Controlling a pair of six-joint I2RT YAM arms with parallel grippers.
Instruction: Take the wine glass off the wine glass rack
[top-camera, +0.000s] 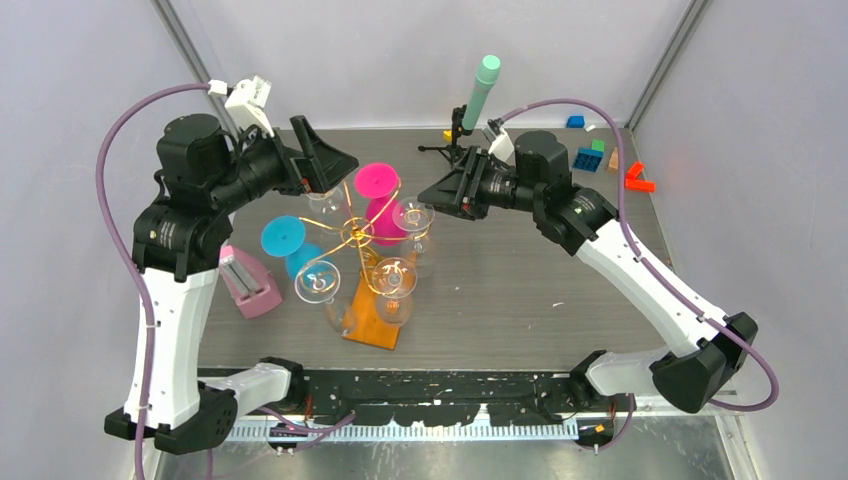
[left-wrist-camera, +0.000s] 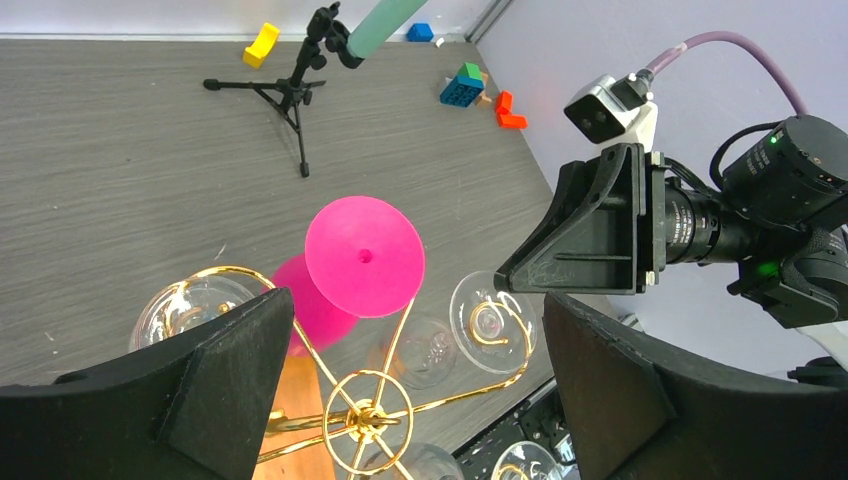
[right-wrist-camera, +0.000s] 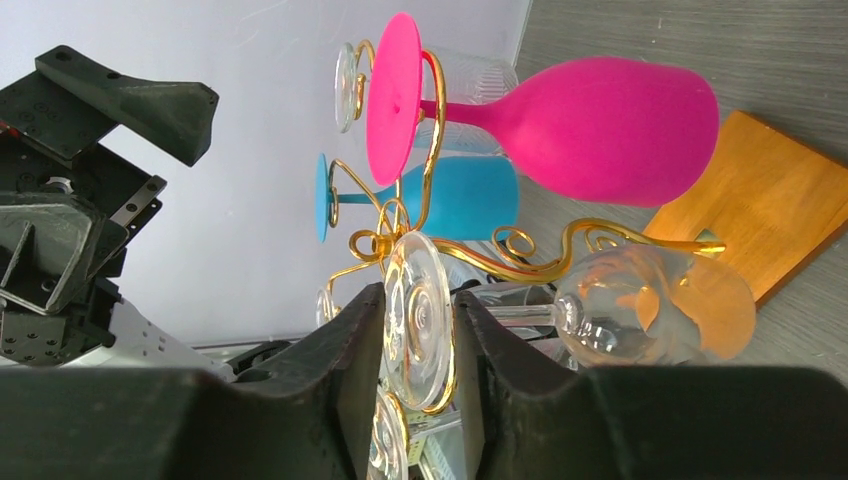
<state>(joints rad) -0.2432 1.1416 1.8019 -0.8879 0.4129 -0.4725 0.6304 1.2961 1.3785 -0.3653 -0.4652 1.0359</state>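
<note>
The wine glass rack (top-camera: 352, 232) is made of gold wire, and its base (top-camera: 372, 318) is coloured orange. A pink wine glass (top-camera: 377, 182) is seen at the far side, a blue wine glass (top-camera: 283, 237) at the left and a clear wine glass (top-camera: 413, 215) at the right. The table (top-camera: 520, 290) is grained grey. The tripod (top-camera: 455, 150) is coloured black, its cylinder (top-camera: 483, 88) mint green.

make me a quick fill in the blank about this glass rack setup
1. The rack stands on a flat base coloured ____.
2. The right gripper has its fingers on either side of the foot of a wine glass that is ____, not coloured.
3. The left gripper hangs above the rack with its jaws wide ____.

Missing words: orange; clear; open
</note>
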